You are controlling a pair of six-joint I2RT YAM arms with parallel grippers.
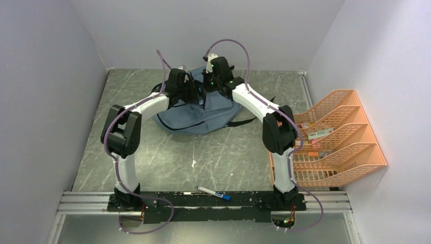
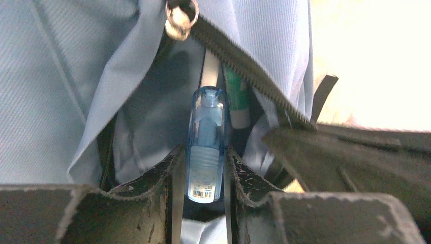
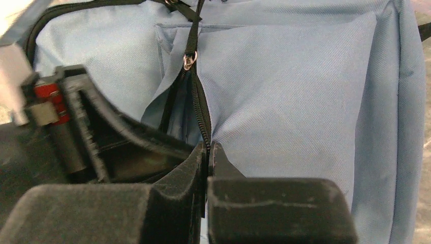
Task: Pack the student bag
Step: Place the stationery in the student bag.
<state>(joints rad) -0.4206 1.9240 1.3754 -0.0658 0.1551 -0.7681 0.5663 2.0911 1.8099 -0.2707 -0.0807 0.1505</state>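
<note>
The grey-blue student bag [image 1: 203,118] lies at the back middle of the table, and both arms reach over it. My left gripper [image 2: 205,152] is shut on a blue see-through tube [image 2: 206,137] with a barcode label, its far end pointing into the open pocket [image 2: 152,101]. A green-capped marker [image 2: 237,99] and a white pen [image 2: 209,71] lie inside that pocket. My right gripper [image 3: 209,147] is shut on the black zipper edge [image 3: 202,109] of the pocket and holds it apart. The silver zipper pull [image 3: 188,61] hangs above the opening. In the top view the left gripper [image 1: 190,92] and right gripper [image 1: 214,84] are close together.
An orange mesh tray rack [image 1: 350,157] stands at the right wall with small items in its tiers. A white marker with a blue cap [image 1: 213,192] lies near the front rail between the arm bases. Black bag straps [image 1: 244,122] trail to the right.
</note>
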